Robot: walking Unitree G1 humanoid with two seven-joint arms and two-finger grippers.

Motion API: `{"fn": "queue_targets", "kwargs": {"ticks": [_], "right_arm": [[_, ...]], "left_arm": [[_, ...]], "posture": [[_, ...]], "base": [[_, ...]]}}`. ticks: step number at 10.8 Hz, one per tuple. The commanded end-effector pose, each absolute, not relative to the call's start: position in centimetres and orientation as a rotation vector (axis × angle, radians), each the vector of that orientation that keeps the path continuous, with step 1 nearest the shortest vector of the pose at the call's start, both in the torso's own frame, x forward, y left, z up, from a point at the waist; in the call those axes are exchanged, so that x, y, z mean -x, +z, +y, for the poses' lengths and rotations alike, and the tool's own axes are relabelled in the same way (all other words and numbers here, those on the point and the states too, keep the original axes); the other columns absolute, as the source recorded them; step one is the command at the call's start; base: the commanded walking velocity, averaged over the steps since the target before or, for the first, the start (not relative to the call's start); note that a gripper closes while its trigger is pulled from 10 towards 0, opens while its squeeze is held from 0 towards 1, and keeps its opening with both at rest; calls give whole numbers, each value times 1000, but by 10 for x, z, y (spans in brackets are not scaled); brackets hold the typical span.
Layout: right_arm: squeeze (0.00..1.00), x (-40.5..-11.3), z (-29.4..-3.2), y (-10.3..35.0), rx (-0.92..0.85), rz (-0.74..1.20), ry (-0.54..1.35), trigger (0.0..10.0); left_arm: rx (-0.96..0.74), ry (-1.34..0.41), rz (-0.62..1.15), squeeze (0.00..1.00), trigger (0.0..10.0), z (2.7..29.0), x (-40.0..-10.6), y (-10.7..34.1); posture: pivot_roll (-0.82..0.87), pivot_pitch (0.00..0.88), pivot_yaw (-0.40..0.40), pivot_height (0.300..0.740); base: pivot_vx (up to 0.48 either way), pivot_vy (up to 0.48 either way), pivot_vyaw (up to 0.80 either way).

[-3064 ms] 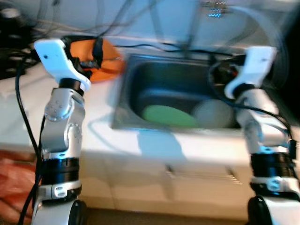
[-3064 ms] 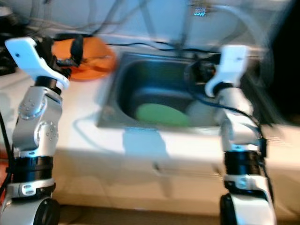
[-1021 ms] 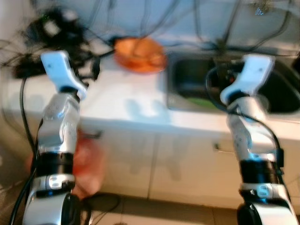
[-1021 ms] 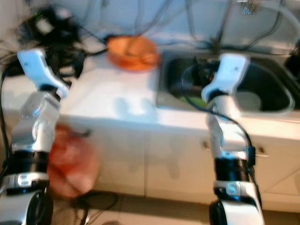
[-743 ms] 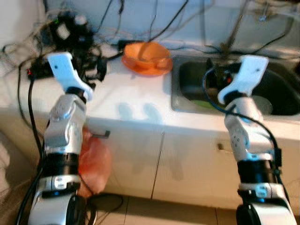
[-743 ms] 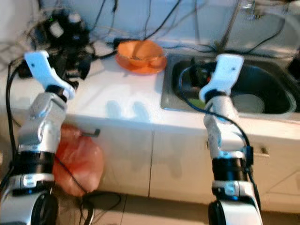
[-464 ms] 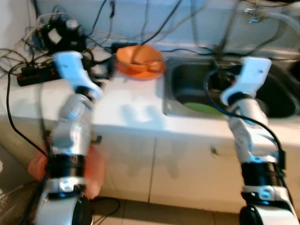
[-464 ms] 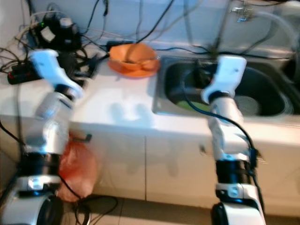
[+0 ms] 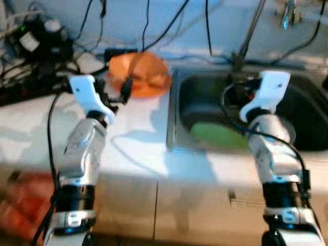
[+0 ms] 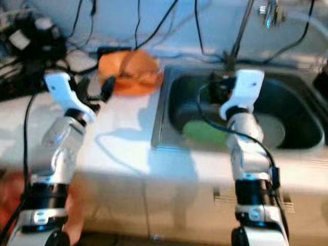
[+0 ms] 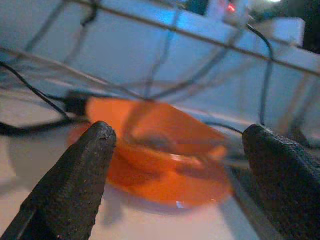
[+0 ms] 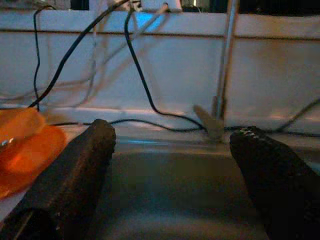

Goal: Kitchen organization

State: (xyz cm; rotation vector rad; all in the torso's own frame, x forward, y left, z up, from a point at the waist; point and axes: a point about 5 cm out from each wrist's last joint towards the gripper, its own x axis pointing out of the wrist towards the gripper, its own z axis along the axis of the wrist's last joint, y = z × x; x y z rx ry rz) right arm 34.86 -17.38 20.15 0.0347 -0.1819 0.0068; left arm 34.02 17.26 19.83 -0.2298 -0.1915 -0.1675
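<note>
- Beside the sink [image 9: 177,110], on the worktop [image 9: 138,141], we've got the orange bowl [image 9: 139,75].
- Our left claw [image 11: 175,165] sits spread wide, empty, near that bowl.
- Our right claw [image 12: 170,175] gapes over the sink, where a green plate [image 9: 215,136] lies.

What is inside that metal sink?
In the sink lie a green plate and a pale round dish beside it. The right arm stands in front, covering part of both, so anything else down there is hidden.

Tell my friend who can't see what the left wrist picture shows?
The left pincer, its two black fingers spread open, points at a shiny orange plastic bowl on an orange plate on the white counter. Dark cables hang along the pale wall behind.
</note>
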Motion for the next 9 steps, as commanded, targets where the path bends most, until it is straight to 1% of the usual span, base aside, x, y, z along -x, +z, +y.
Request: {"fn": "queue_targets", "kwargs": {"ticks": [1,3,5,6,8,9], "right_arm": [[0,-350,-161,199,-38,-144,40,10000],[0,-347,-157,195,-18,-79,75,10000],[0,-345,-159,191,-16,-39,82,10000],[0,-343,-163,182,-15,16,72,10000],[0,-342,-164,174,-44,58,76,10000],[0,-342,-162,175,-35,38,82,10000]], "left_arm": [[221,-111,-171,0,10000,185,-336,194],[224,-68,-113,0,10000,185,-329,185],[229,-48,-64,0,10000,183,-323,179],[213,-39,-18,0,10000,186,-321,172],[211,-23,43,0,10000,192,-326,165],[213,-20,41,0,10000,195,-328,167]], "posture": [[131,0,-18,740],[128,0,-21,740],[129,2,-30,740],[129,6,-33,740],[130,10,-33,740],[130,10,-30,740]], "base": [[0,0,0],[0,0,0],[0,0,0],[0,0,0],[0,0,0],[0,0,0]]}}
